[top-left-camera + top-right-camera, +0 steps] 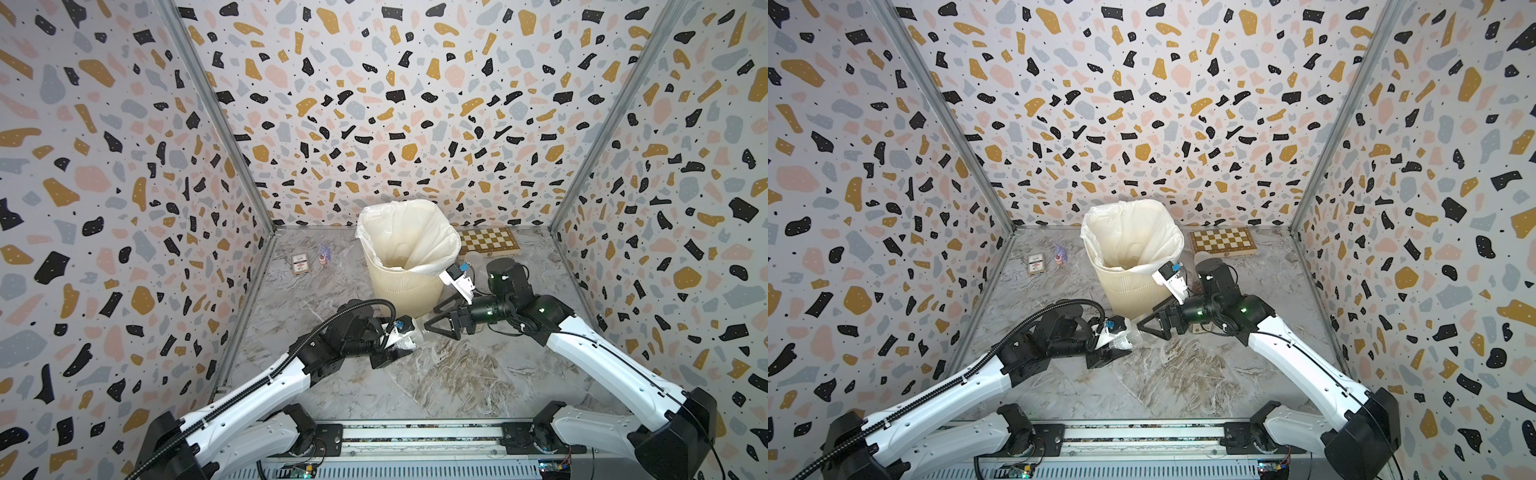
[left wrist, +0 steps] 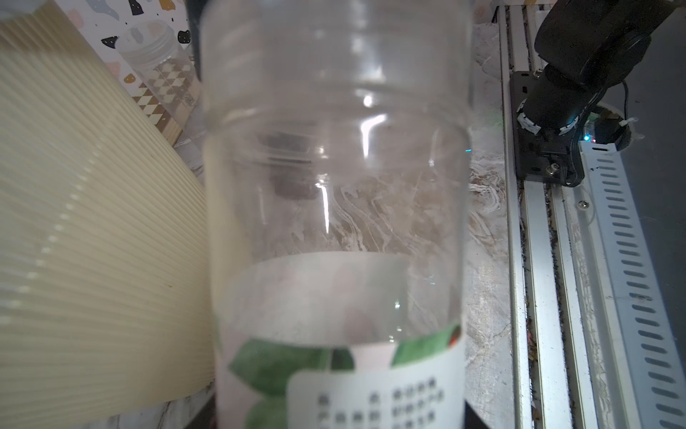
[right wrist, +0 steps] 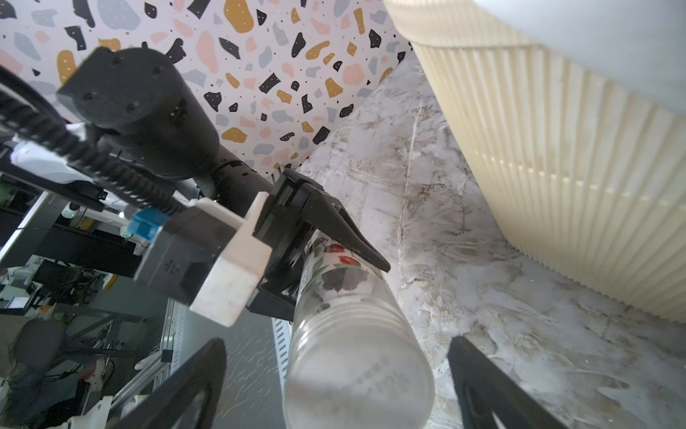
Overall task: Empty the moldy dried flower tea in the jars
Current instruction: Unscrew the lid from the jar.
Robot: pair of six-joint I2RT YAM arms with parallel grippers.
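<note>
A clear labelled jar (image 1: 411, 340) (image 1: 1126, 341) lies on its side low over the table, with my left gripper (image 1: 397, 345) shut on its labelled body. In the right wrist view one left finger (image 3: 345, 237) presses the label. The jar (image 2: 334, 185) has its lid on and looks empty; the dried flower tea is out of view. My right gripper (image 1: 430, 319) (image 3: 341, 390) is open, its fingers (image 3: 490, 390) standing either side of the jar's (image 3: 356, 356) mouth end, apart from it. A second clear lidded jar (image 2: 159, 55) stands by the chessboard.
The cream ribbed bin (image 1: 405, 286) (image 1: 1129, 291) with a white bag stands just behind both grippers. A chessboard (image 1: 490, 241) lies at the back right. A card box (image 1: 300, 264) and a small figure (image 1: 324, 253) sit at the back left. A metal rail (image 2: 538, 260) runs along the front.
</note>
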